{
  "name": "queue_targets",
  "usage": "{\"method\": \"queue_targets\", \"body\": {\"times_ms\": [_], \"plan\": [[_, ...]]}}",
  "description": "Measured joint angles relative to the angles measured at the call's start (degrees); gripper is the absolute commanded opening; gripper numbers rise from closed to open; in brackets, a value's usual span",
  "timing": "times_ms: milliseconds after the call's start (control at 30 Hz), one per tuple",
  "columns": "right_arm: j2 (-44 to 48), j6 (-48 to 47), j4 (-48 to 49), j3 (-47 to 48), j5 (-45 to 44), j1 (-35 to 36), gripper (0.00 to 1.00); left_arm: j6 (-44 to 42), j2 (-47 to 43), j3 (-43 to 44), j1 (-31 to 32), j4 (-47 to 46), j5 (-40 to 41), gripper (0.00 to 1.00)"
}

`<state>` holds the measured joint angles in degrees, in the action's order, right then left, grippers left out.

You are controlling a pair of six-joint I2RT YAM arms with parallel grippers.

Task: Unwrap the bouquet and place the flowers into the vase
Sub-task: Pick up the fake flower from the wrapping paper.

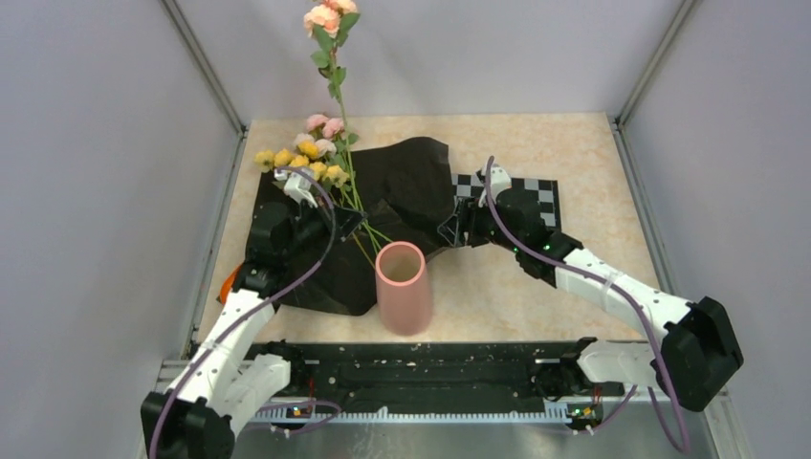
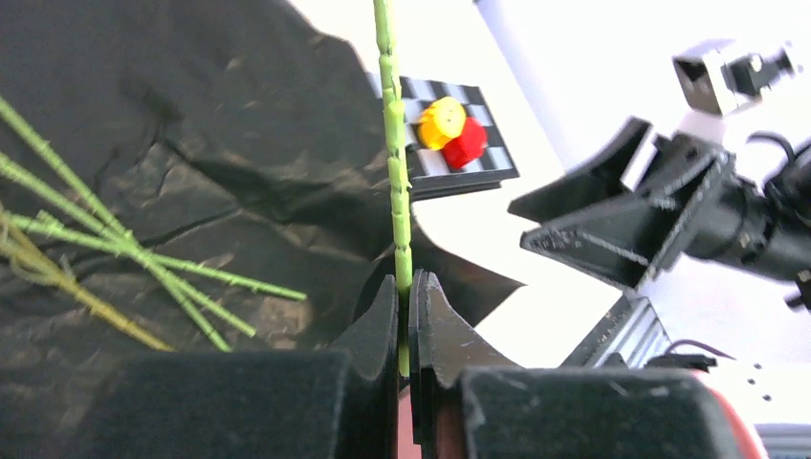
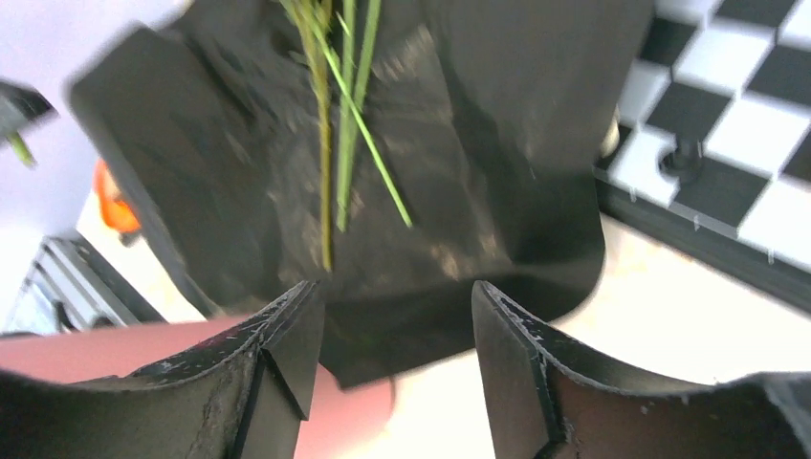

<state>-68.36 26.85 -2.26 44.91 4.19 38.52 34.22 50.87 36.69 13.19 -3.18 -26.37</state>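
The black wrapping paper lies unfolded on the table, with several pink and yellow flowers lying at its far left. One peach flower stands upright on a long green stem. My left gripper is shut on the lower end of this stem, just left of and behind the pink vase. In the top view the left gripper sits over the paper. My right gripper is open and empty, well above the paper's right end, with the vase to its left. Loose stems lie on the paper.
A checkerboard mat lies behind the right gripper, partly under the paper; a yellow and a red block sit on it. An orange object shows by the left arm. Grey walls close in both sides and the back.
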Motion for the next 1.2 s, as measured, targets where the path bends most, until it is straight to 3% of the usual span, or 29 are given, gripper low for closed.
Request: {"method": "queue_targets", "body": {"times_ms": [367,567,867,933,1067,1200], "plan": [[-8.4,-0.7,9.6,25.3,10.7,0.0,0.78,-2.9,-10.1,3.5,0.2,-0.8,-9.2,0.00],[-13.7,1.1,13.7,35.3,19.6,0.0,0.78,-3.7,-10.1,8.4,0.6,0.2,-13.7,0.00],[-19.5,4.4,19.1,45.7,26.5,0.0,0.76,-3.9,-10.1,8.9,1.5,1.9,-17.8,0.00],[-21.2,5.0,20.0,48.2,27.5,0.0,0.72,-4.1,-10.1,8.9,1.8,2.5,-18.5,0.00],[-25.4,6.2,20.6,54.4,29.5,0.0,0.56,-5.3,-10.1,9.1,2.0,5.3,-20.1,0.00],[-28.7,7.8,21.4,57.2,31.4,0.0,0.18,-6.7,-10.0,9.2,2.1,8.1,-21.1,0.00]]}}
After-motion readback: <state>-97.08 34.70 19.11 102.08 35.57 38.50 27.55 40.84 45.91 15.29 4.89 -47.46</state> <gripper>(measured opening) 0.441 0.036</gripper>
